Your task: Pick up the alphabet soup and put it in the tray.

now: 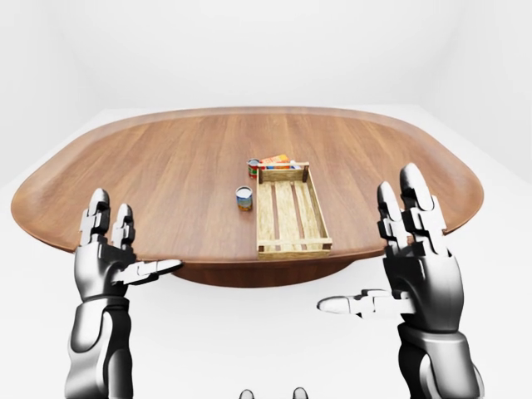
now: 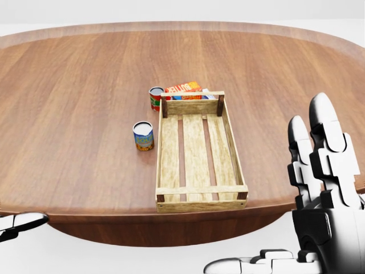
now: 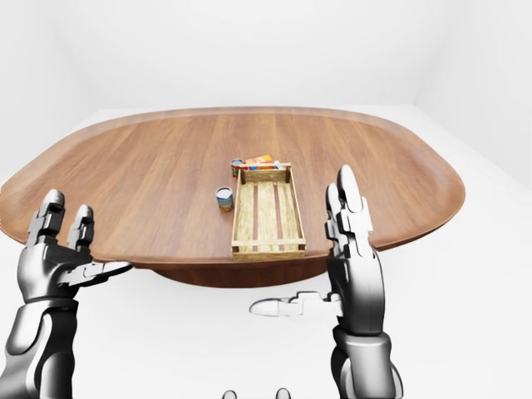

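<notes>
**Wooden tray waits, soup can not yet reached**

Wood fills the scene: an oval tabletop (image 2: 68,85) carrying a slatted tray (image 2: 199,149) near its near rim. Which can is the alphabet soup cannot be read for sure. Judging by its label, it is likely the blue and yellow can (image 2: 144,136) standing apart to the tray's left in the head view, with a red can touching the tray's upper-left corner and an orange box (image 2: 183,88) lying just beyond the tray's top end.

Both hands are empty with fingers spread. The left robot hand (image 1: 106,256) hangs off the tabletop's near edge at the left; the right robot hand (image 1: 416,258) is raised at the right, also short of the rim.

To do the reach well, the left robot hand should probably travel over the bare wood left of the tray and approach the blue can from its open left side, since the tray wall crowds its right. Lifting straight up before crossing the tray wall would avoid a snag.
</notes>
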Controlling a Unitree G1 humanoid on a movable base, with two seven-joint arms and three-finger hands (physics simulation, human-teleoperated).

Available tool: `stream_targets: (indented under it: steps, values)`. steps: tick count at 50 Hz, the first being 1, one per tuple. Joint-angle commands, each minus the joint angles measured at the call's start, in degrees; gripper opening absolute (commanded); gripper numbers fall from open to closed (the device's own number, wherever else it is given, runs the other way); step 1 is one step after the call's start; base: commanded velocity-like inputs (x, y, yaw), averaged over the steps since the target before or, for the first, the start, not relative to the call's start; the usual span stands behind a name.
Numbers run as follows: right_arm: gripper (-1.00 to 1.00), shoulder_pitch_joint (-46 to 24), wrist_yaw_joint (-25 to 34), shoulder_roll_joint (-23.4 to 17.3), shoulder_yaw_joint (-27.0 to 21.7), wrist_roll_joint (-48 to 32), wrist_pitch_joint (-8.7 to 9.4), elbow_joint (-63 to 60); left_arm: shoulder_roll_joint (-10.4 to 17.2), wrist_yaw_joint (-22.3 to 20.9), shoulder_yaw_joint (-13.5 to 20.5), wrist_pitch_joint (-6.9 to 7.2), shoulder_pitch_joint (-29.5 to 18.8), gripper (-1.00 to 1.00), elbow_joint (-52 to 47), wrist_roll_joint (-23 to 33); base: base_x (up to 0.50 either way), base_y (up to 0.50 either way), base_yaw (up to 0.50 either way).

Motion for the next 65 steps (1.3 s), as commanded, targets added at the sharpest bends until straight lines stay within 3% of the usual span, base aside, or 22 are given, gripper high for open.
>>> stream_targets:
  steps: [1, 30, 55, 65]
  values:
    - [0.97, 1.3, 0.2, -0.5, 0.4, 0.2, 0.00, -3.7, 0.4, 0.0, 0.8, 0.00, -0.5, 1.00, -0.1, -0.5, 0.50, -0.08, 0.00]
    - [0.97, 1.2, 1.1, -0.1, 0.0, 1.0, 0.00, -0.8, 0.3, -0.7, 0.3, 0.00, -0.4, 1.00, 0.0, -1.1, 0.50, -0.22, 0.00]
    - [0.96, 1.8, 1.0, -0.4, 0.3, 1.9, 0.00, -1.1, 0.3, -1.2, 0.8, 0.00, -0.1, 1.00, -0.5, -1.6, 0.50, 0.00, 0.00]
    - [0.97, 2.0, 0.9, -0.4, 0.3, 2.1, 0.00, -1.3, -0.5, -2.8, -0.2, 0.00, 0.7, 1.00, 3.9, -0.4, 0.50, 0.02, 0.00]
